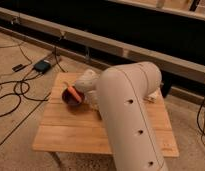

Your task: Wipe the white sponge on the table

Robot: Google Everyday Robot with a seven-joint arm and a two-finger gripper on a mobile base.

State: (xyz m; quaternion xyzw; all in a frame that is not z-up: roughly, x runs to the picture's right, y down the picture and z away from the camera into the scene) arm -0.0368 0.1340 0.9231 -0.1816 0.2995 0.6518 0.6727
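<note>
The bench (66, 130) is a small square of light wood planks. It stands on a pale floor (16, 135).

A big white robot arm (128, 115) comes in from the near right corner. It covers the middle of the bench and most of its right half. The arm bends and reaches toward the far left corner.

A dark red bowl (72, 96) sits near the far left corner, a little way in from the left edge. An orange stick (74, 92) lies across the top of the bowl. The end of the arm comes down just beside the bowl, on its right side. The jaws are there, tucked under the white arm end. They are closed tight. I cannot tell if they have anything in them.

Bare wood shows along the left edge and the near edge, and in the near left corner. A thin strip of wood shows by the right edge too.

Black cables (13, 97) lie on the floor to the left of the bench. A small blue-green box (42, 66) sits past the far left corner. A long grey rail (146, 52) runs behind the bench.

The white sponge is hard to find. A small pale bit (155, 94) peeks out from behind the arm near the far right corner. It may be the sponge, but I cannot tell.
</note>
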